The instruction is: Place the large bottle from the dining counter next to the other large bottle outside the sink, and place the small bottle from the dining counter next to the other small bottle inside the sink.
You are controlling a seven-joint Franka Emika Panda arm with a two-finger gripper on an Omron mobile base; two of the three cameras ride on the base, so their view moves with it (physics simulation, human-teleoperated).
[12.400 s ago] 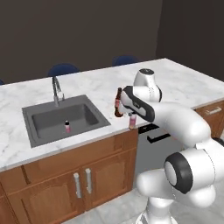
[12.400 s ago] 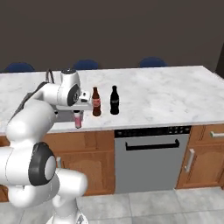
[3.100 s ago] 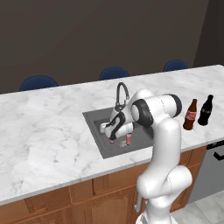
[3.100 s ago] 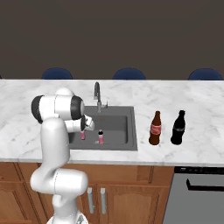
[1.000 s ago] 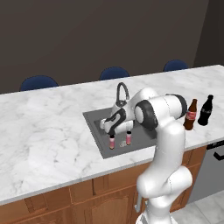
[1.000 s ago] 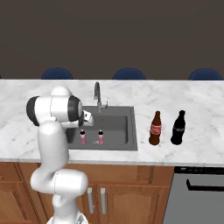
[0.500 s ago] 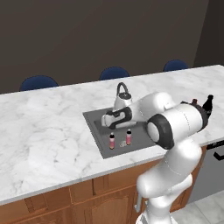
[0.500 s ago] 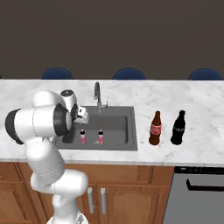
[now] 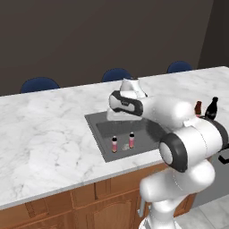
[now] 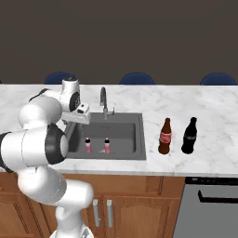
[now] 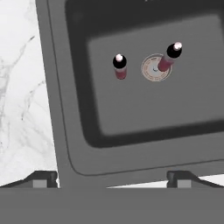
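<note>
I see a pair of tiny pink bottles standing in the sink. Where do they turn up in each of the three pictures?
Left base view: the pair of tiny pink bottles stands near the front of the sink, just left of centre.
Right base view: the pair is left of centre, below the tap.
Hand view: seen from above, upper middle.
Shared landmark: the sink's dark basin.

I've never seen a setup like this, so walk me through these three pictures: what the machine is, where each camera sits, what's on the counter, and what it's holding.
It's a white robot arm on a driving base, in a rendered kitchen. Two cameras ride behind it, left and right; the third looks down from its hand.

The gripper is open and holds nothing, above the sink. In the basin stand two small bottles, side by side, upright. On the marbled dining counter, right of the sink, stand the dark red-brown bottle and the black bottle, close together.
</note>
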